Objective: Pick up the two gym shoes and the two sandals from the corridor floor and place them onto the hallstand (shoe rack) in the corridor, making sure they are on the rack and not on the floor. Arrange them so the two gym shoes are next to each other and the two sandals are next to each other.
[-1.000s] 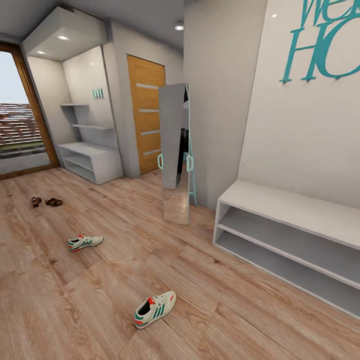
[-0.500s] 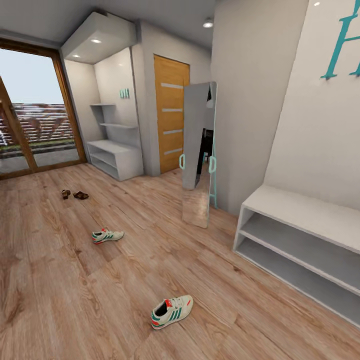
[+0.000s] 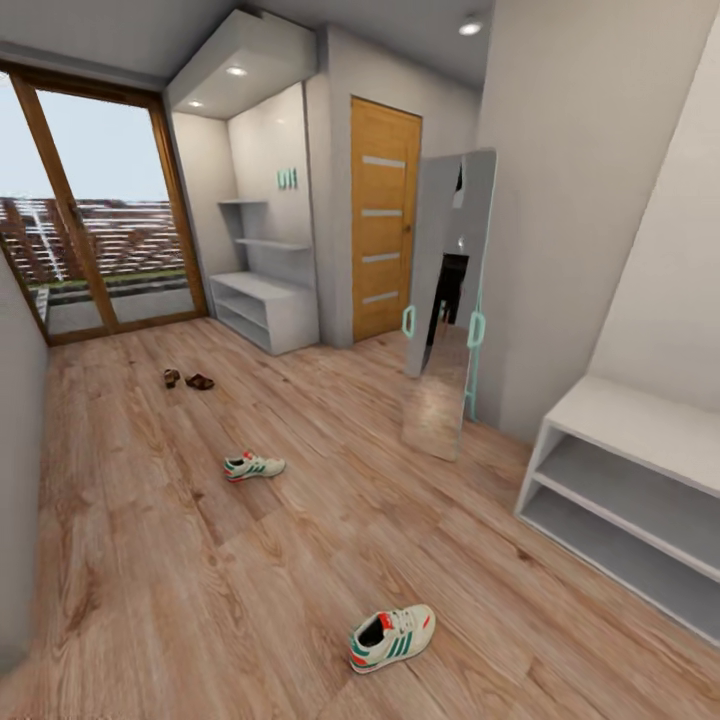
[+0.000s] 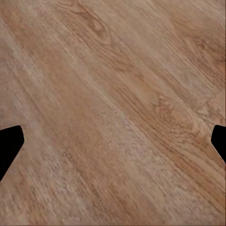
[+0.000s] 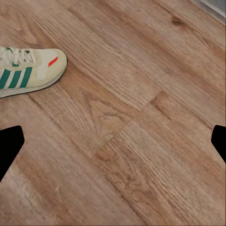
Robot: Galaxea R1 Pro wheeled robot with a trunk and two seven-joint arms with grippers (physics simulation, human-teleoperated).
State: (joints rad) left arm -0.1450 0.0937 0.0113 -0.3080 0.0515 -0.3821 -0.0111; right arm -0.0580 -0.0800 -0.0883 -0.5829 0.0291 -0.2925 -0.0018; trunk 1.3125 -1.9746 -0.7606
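Note:
Two white gym shoes with green stripes lie apart on the corridor floor: one near me, the other farther off. The near one's toe end also lies in the right wrist view. Two dark brown sandals lie side by side near the glass door. The pale hallstand, with floating wall shelves above it, stands at the far wall. My left gripper hangs open over bare planks. My right gripper is open too, with the shoe off to one side of it.
A similar low two-level unit stands against the right wall. A tall leaning mirror with teal handles is beside it, and a wooden door behind. The wood-framed glass door closes the far left. A grey wall edges the left.
The whole head view has shifted: the camera has turned left, so shoes, mirror and shelves sit further right in the picture. The shoes and sandals themselves lie as before.

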